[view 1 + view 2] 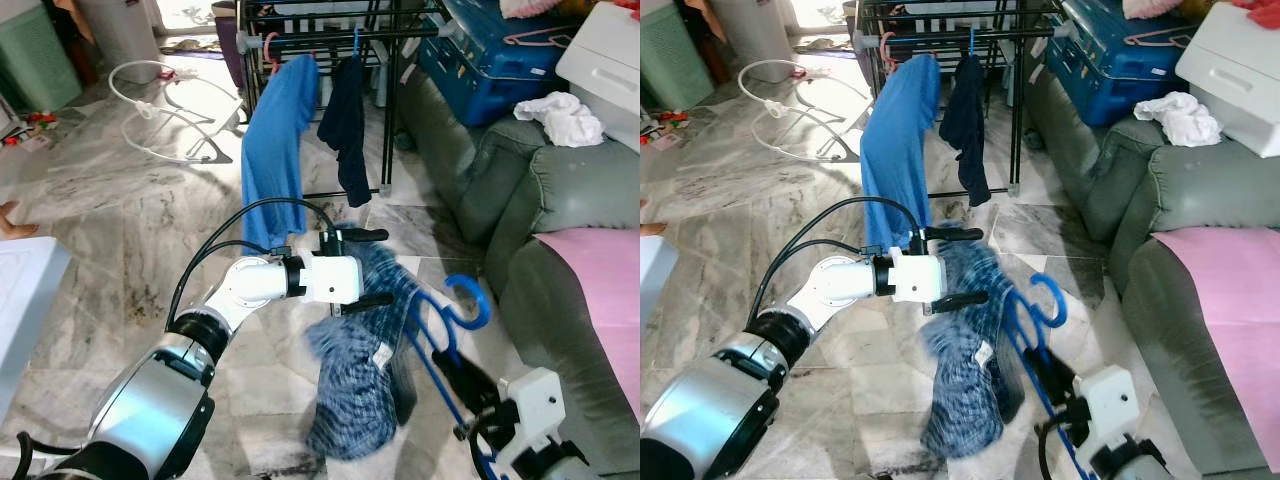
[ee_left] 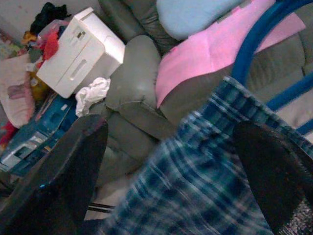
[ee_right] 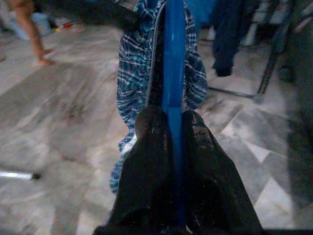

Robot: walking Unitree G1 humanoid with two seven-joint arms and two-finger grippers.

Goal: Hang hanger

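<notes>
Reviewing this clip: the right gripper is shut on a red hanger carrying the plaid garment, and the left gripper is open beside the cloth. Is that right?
Not quite. The hanger is blue, not red; the right wrist view shows its blue bar clamped in the right gripper. The rest stands: the plaid garment hangs from it, and the left gripper is open beside the cloth.

You have a grey-veined marble floor (image 1: 120, 230) under everything here, and the black drying rack (image 1: 385, 100) stands on it at the far side with its feet on the tiles. A white tubular frame stands on the floor off to the left, and a person's bare foot (image 3: 44, 61) rests on the tiles in the right wrist view. The grey sofa (image 1: 540, 210) sits on the floor along the right.
</notes>
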